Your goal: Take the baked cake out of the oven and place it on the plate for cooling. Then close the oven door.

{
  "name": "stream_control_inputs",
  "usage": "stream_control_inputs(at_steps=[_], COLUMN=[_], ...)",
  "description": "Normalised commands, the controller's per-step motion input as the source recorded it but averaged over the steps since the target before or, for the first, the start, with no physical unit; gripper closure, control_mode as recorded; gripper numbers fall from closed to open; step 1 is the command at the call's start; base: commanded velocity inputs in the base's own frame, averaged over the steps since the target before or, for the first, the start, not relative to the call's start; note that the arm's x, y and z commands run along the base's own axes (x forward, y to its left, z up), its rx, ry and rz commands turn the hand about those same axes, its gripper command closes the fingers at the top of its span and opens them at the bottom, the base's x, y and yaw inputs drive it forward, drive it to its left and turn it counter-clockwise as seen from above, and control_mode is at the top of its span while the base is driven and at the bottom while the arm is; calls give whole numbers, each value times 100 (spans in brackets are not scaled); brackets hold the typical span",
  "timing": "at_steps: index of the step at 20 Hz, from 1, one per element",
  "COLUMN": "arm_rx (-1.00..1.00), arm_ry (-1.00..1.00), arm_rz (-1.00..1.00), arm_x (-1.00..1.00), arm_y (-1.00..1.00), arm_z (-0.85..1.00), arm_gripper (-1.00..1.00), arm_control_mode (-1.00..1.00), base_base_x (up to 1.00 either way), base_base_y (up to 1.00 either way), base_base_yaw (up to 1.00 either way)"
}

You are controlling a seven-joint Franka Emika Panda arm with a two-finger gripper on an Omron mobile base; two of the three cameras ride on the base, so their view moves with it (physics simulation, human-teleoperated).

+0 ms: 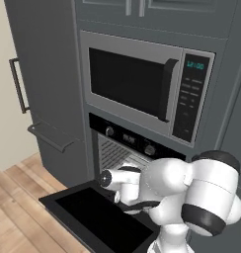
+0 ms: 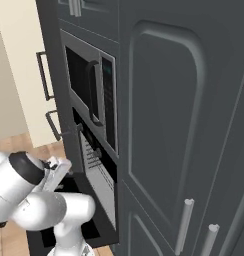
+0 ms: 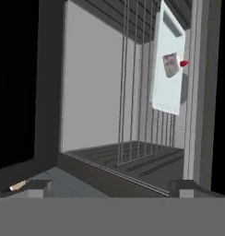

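While the arm reaches toward the cavity, findings stand as follows.
Oven (image 1: pixel 123 143): black wall unit below the microwave (image 1: pixel 142 89), knobs and small display on its panel.
Oven door (image 1: pixel 93 215): lowered flat, dark glass facing up, under the arm's forward links.
Racks (image 3: pixel 137 92): wire bars seen in hand view, rolled so they run upright.
Pincer (image 3: pixel 109 186): jaws wide, nothing between the tips, aimed into the cavity.
Baked cake: cannot tell its position; no dark disc discernible among the racks.
Floor (image 1: pixel 14 207): light wood planks.
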Motion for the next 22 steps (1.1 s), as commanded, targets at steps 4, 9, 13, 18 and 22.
stream_control_inputs(at_steps=[4, 9, 13, 18, 22], arm_rx=[-21, -24, -26, -25, -18], arm_ry=[-13, -17, -14, -10, -7], arm_rz=[-12, -12, -10, -10, -9], arm_x=[58, 52, 34, 41, 47], arm_y=[0, 0, 0, 2, 0], arm_z=[-25, -31, -51, -51, -22], arm_gripper=[-100, -100, -100, -100, -100], arm_control_mode=[-100, -100, -100, -100, -100], base_base_x=[0, 0, 0, 0, 0], base_base_y=[0, 0, 0, 0, 0], base_base_yaw=[0, 0, 0, 0, 0])
